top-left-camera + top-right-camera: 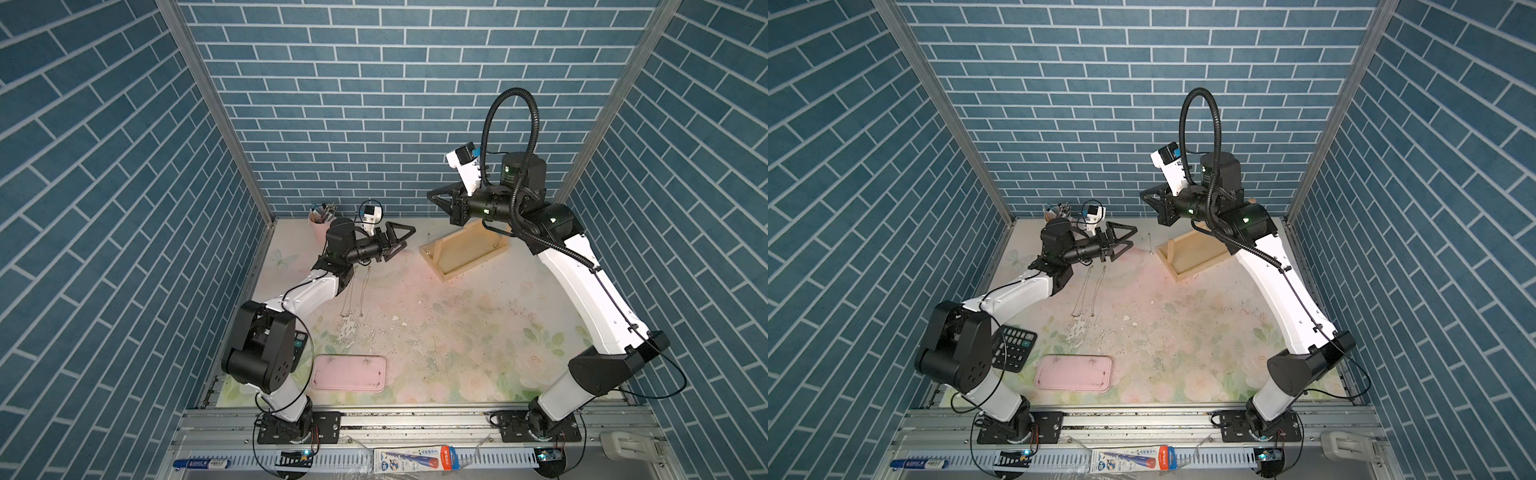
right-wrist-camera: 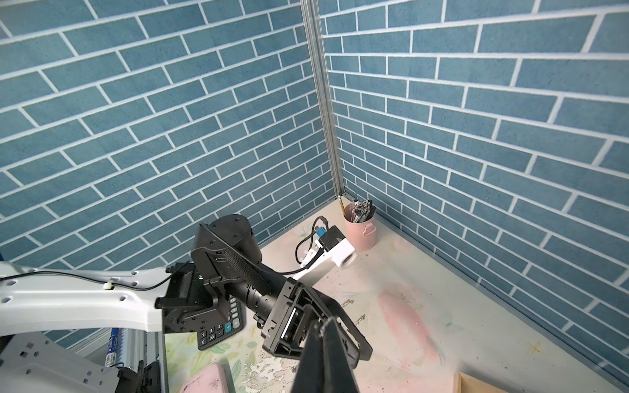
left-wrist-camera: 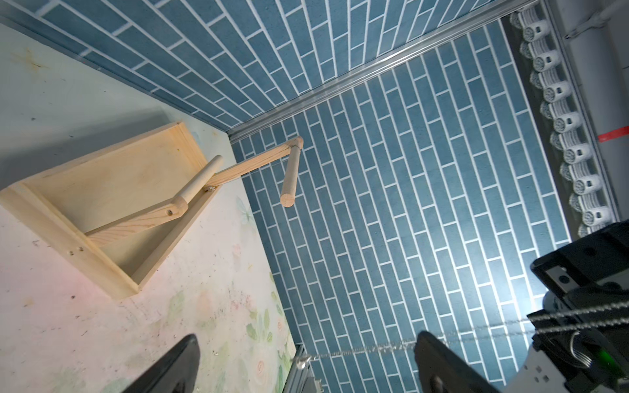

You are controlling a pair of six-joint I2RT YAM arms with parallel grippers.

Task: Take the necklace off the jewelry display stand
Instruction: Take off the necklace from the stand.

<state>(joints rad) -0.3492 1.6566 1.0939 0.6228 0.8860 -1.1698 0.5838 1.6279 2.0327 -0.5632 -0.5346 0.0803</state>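
Standing behind the left jaws is a pink metal cup [image 1: 318, 225] stuffed with pens. The left gripper [image 1: 409, 237] hovers above the floral table mat [image 1: 436, 332] with its black triangular jaws spread wide and nothing between them. Beneath and just in front of those jaws, thin loose chains [image 1: 1088, 293] lie stretched on the mat, and well in front of them sits a flat pink rectangular tray [image 1: 349, 372]. Just ahead of the left fingertips, the fine silver necklace [image 3: 374, 348] hangs straight down from the right gripper [image 1: 431, 195], whose jaws are pressed together on its chain, high above the table. In the left wrist view the chain passes one left finger [image 3: 439, 364], and contact there cannot be told. Below and behind the right jaws stands the pale wooden jewelry display stand [image 1: 461, 249], a shallow tray base with upright posts and round bars. The necklace hangs clear of it, just beside its near end. A fine strand shows at the taller post's top joint.
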